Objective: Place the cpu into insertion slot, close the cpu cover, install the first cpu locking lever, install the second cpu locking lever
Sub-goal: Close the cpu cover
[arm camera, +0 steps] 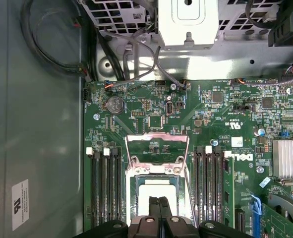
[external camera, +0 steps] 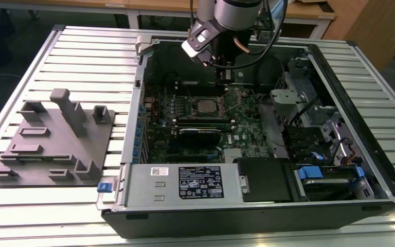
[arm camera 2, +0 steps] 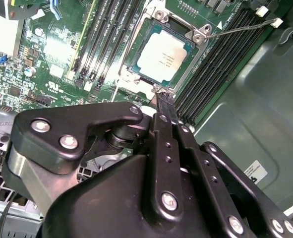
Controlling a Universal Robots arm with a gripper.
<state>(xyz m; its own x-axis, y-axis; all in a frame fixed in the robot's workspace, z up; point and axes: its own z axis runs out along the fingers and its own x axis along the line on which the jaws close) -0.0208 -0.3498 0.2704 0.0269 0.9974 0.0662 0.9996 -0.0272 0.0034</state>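
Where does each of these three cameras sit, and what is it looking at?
Exterior view: off the arm, raised, looking down into the open computer case; the arm and claw reach in at its far end.
First wrist view: on the wrist, looking down past the shut claw at the motherboard.
Second wrist view: on the wrist, looking slantwise over the claw's black linkage.
Shared: both wrist views show the cpu beyond the claw's tip.

Cpu [arm camera 2: 162,53] face: pale satin metal; cpu cover [arm camera: 157,138]: bare shiny metal frame; gripper [arm camera: 159,199]: matt blk w/ bright screws; circ. board [arm camera: 205,114]: glossy green.
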